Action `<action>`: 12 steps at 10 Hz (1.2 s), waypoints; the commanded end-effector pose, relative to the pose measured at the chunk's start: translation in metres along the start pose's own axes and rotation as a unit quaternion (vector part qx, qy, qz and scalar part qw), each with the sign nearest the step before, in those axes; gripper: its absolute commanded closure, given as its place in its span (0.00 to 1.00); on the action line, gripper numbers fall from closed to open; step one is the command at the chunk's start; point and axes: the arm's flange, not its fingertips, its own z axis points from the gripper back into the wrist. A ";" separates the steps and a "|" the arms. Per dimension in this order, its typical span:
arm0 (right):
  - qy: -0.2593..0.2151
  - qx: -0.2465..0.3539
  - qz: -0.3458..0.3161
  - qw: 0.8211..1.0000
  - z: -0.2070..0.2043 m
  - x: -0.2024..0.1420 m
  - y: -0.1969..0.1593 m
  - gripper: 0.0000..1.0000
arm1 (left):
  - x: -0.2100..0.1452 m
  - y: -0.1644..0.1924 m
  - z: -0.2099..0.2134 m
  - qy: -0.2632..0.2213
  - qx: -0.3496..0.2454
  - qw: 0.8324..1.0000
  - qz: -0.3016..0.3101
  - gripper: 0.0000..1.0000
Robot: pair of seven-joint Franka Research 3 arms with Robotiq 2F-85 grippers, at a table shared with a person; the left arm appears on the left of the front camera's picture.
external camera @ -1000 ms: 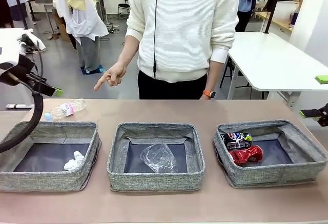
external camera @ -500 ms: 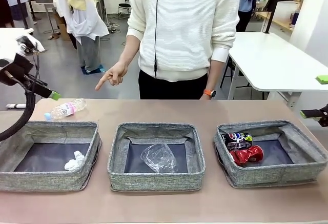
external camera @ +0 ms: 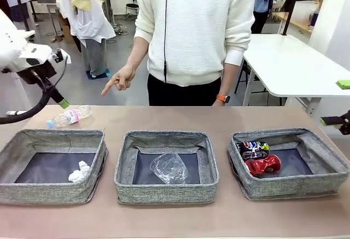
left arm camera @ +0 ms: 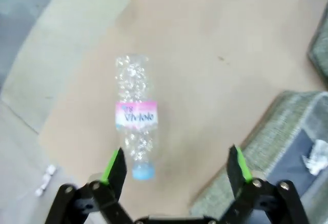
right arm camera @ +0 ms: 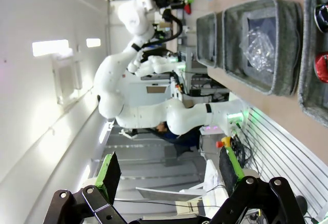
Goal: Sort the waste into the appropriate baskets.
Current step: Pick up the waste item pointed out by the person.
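Note:
The clear pink-labelled bottle (external camera: 69, 116) lies on the table behind the left basket (external camera: 16, 147). My left gripper (external camera: 62, 103) hangs open just above its left end. In the left wrist view the bottle (left arm camera: 136, 126) lies ahead of my open left gripper (left arm camera: 176, 165), its blue cap nearest the left finger. A white paper ball (external camera: 80, 172) lies in the left basket, a clear cup (external camera: 168, 168) in the middle basket (external camera: 164, 192), and a dark blue can (external camera: 252, 149) and a red can (external camera: 263, 164) in the right basket (external camera: 322, 181). My right gripper (external camera: 334, 121) stands open at the right edge, holding nothing.
A person in a white sweater stands at the far side, one hand (external camera: 117, 81) pointing a finger down toward the bottle. The right wrist view looks sideways over my open right gripper (right arm camera: 169, 171) at the baskets (right arm camera: 287, 44) and the left arm (right arm camera: 138, 14). A white table (external camera: 295, 66) stands behind on the right.
My left arm has lowered and turned its wrist, bringing the fingers down closer to the bottle. The right arm, the waste and the person's pointing hand have stayed put.

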 end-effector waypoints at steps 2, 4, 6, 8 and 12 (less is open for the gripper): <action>-0.001 0.006 0.004 1.000 -0.001 0.001 0.002 0.00 | 0.017 0.033 -0.039 0.032 -0.012 0.998 -0.047 0.00; -0.001 0.006 0.004 1.000 -0.001 0.001 0.002 0.00 | 0.014 0.044 -0.061 0.051 -0.024 0.998 -0.042 0.00; -0.001 0.006 0.004 1.000 -0.001 0.001 0.002 0.00 | 0.012 0.050 -0.085 0.054 -0.029 0.997 -0.044 0.00; -0.001 0.006 0.004 1.000 -0.001 0.001 0.002 0.00 | 0.012 0.052 -0.095 0.053 -0.036 0.997 -0.040 0.00; -0.001 0.006 0.004 1.000 -0.001 0.001 0.002 0.00 | 0.010 0.052 -0.107 0.072 -0.042 0.996 -0.032 0.40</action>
